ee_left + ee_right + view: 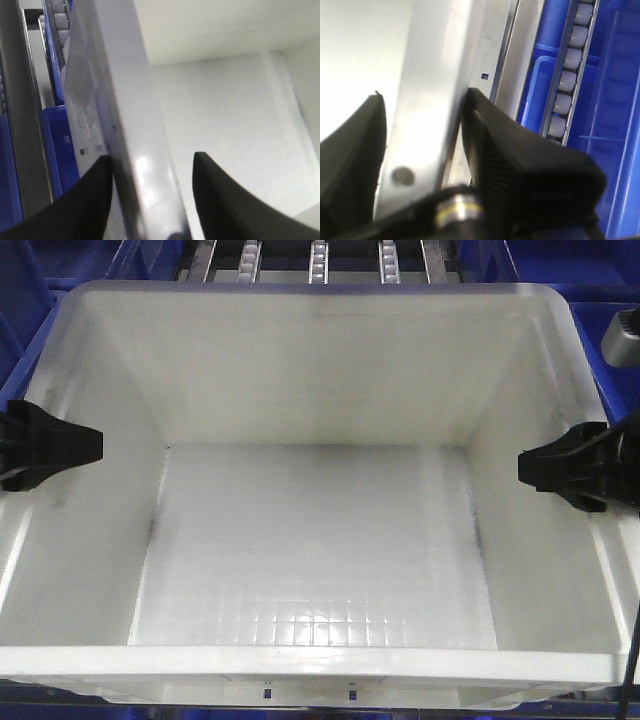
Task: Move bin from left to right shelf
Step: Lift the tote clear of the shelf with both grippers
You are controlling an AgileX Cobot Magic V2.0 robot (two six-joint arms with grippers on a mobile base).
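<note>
Standing here, I can't read a single word, number or brand on anything. The bin shows only its plain white inner walls and gridded floor. Two tiny blue marks sit just under its near rim. They may be print or labels, but they are far too small to make out. Both wrist views are too close and blurred to show any lettering.
</note>
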